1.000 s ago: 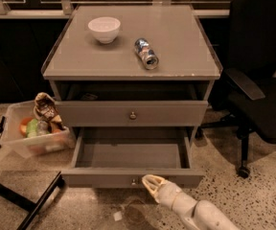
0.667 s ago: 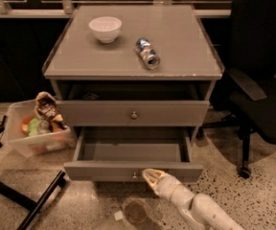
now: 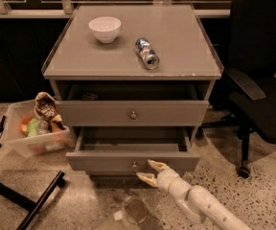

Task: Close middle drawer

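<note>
The middle drawer (image 3: 104,161) is a grey shallow tray, pulled partly out of the grey cabinet, with a small round knob (image 3: 134,166) at the centre of its low front panel. My gripper (image 3: 151,172) is low in front of the cabinet, just right of the knob, on a white arm coming from the lower right. Its fingers (image 3: 157,166) are spread open and the tips are at the drawer's front panel. It holds nothing.
The taller drawer front (image 3: 133,114) above has a like knob. A white bowl (image 3: 104,28) and a tipped can (image 3: 147,53) lie on the cabinet top. A clear bin of snacks (image 3: 35,128) stands left, a black office chair (image 3: 258,85) right.
The gripper has moved forward against the drawer front, and the middle drawer has slid partly back into the cabinet.
</note>
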Controlling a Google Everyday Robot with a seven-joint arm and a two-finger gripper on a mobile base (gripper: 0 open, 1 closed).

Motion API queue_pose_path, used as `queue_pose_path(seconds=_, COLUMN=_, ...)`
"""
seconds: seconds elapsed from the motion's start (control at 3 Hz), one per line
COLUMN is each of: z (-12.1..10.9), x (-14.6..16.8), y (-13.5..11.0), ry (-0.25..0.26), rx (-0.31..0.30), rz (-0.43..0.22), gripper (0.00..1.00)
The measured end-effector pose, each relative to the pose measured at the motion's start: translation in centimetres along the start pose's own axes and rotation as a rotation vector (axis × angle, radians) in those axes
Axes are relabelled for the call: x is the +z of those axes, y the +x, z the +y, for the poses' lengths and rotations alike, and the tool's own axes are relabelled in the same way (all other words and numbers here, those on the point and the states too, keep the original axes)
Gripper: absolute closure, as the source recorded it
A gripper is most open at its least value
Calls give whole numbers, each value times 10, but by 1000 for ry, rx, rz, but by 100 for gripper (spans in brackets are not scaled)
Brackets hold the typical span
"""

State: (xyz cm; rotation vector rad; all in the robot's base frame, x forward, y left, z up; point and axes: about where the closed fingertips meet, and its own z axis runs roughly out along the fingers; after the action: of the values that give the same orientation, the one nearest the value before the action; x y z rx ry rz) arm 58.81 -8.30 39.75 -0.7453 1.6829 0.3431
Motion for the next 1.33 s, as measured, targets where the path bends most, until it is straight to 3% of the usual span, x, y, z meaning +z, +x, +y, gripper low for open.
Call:
queue_pose_path(seconds=0.33, z=-5, x=1, y=7, ry=12, rx=6, rz=21, gripper=0)
queue_pose_path(seconds=0.67, z=-25, x=11, y=21, ry=41, rx=4, rz=63, gripper=0)
queue_pose_path(seconds=1.33, z=-24, x=13, y=20, ry=35, rx=6, rz=43, gripper=0)
